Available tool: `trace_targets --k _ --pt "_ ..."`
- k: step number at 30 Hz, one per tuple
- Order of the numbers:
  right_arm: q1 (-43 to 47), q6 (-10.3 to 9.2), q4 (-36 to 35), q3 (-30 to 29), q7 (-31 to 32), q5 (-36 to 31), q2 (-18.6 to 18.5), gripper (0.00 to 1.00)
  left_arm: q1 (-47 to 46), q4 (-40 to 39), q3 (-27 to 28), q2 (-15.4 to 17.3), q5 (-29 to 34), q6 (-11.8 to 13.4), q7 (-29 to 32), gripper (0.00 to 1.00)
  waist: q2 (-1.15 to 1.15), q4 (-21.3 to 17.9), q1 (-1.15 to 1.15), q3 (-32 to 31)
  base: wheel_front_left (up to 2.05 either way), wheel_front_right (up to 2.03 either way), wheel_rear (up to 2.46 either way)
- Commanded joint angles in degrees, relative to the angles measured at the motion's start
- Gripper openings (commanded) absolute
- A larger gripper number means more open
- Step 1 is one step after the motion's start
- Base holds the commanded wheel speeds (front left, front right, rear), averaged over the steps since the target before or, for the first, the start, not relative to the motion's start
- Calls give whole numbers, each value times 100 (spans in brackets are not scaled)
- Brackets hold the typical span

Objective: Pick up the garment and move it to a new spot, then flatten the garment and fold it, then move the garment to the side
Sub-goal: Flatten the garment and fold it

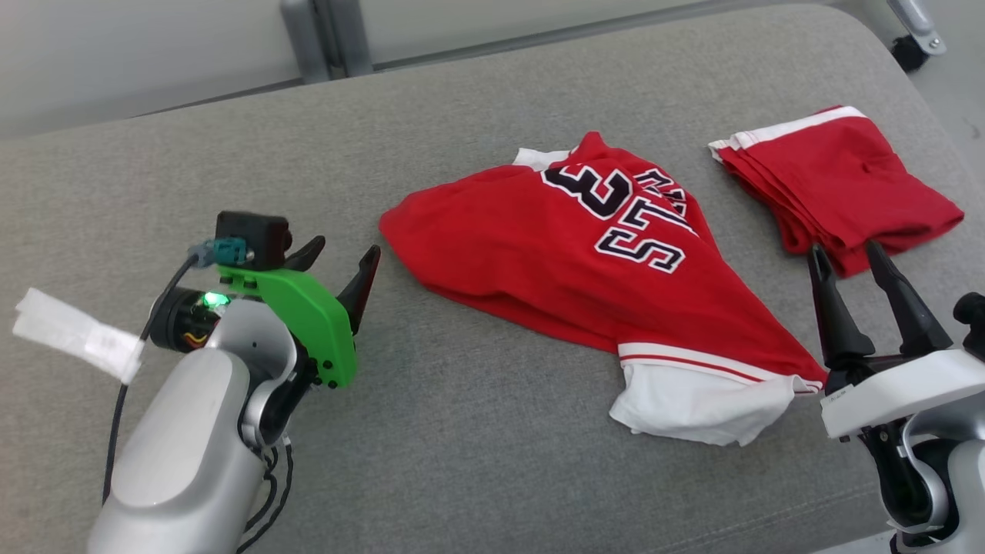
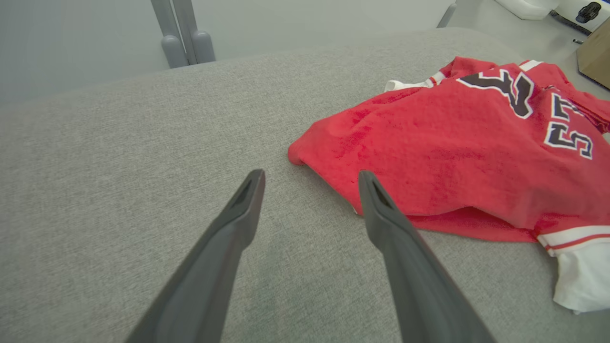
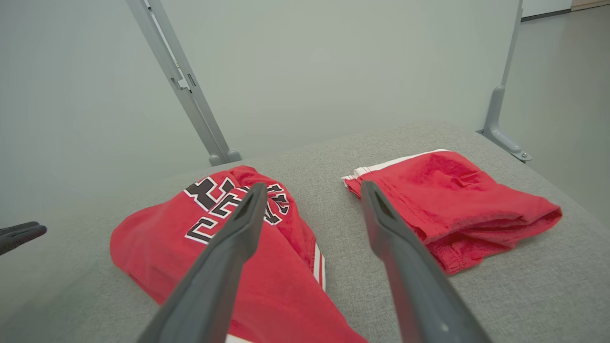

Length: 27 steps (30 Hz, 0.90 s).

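Observation:
A red jersey with dark numbers and white trim, the garment [image 1: 585, 261] [image 2: 457, 147] [image 3: 228, 252], lies crumpled in the middle of the grey cushioned surface [image 1: 477, 462]. My left gripper [image 1: 344, 268] [image 2: 310, 177] stands open just left of the jersey's left edge, nothing between its fingers. At the lower right my right gripper [image 1: 844, 255] [image 3: 312, 189] is open too, beside the jersey's white-trimmed corner and empty. The left gripper's fingertips [image 3: 21, 233] peek in at the left edge of the right wrist view.
A folded red garment with white trim [image 1: 839, 185] [image 3: 452, 205] lies at the right of the surface. Grey metal posts [image 1: 327, 35] [image 3: 190, 95] rise behind the far edge. A white tag [image 1: 77, 335] hangs off the left arm's cable.

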Motion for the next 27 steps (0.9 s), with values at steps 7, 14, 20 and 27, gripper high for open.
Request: trace_targets --k 7,14,20,27 --pt "-264 -2 288 237 -246 -7 175 100 -844 1095 -20 -16 -310 -148 727 100 0 -765 0 566 0 0 0" --pt "-328 -2 533 340 -370 10 216 100 -1174 1891 -1 -179 -644 -226 784 100 0 -892 0 599 0 0 0" --pt "-399 -2 634 446 -387 -8 202 100 -1321 2114 -89 -343 -725 -274 350 0 0 -768 0 470 0 0 0" --pt "-247 -2 646 405 -333 -16 136 100 -1458 1347 -572 -523 -674 -294 -217 0 0 -615 0 237 0 0 0"
